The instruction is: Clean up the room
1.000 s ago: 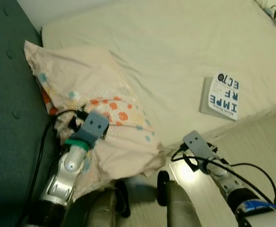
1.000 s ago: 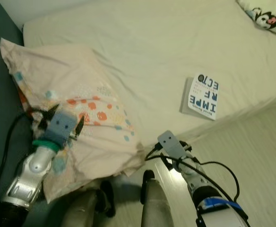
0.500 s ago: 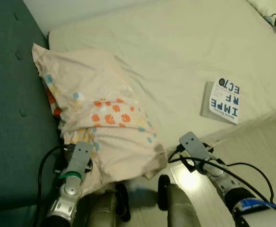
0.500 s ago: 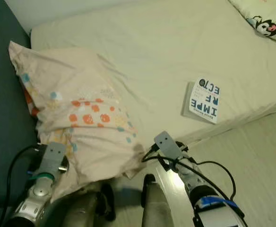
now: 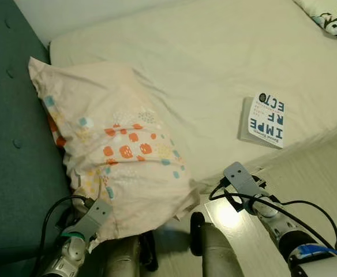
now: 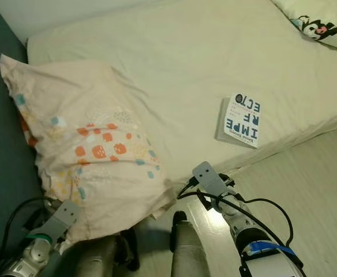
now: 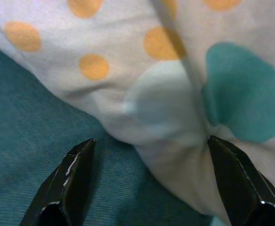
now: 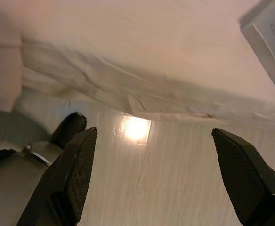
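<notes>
A peach pillow [image 5: 113,135] with orange and teal dots lies at the left end of the cream bed [image 5: 203,63], against the teal padded headboard [image 5: 10,150]. A white and blue book [image 5: 265,120] rests flat near the bed's front edge. My left gripper [image 5: 90,218] is low at the pillow's near corner. In the left wrist view it [image 7: 150,140] stands open, with the dotted pillow fabric [image 7: 175,70] just ahead of the fingers. My right gripper [image 5: 238,174] hovers over the floor beside the bed edge, and in the right wrist view it [image 8: 155,131] is open and holds nothing.
A second pillow [image 5: 330,20] with a cartoon print lies at the far right corner of the bed. Pale wooden floor [image 5: 324,173] runs along the bed's right side. My own legs and feet [image 5: 206,248] stand at the bottom middle.
My left arm has drawn back from on top of the pillow down to its near corner. The pillow stays on the bed. The right arm has barely moved; the camera shifted a little.
</notes>
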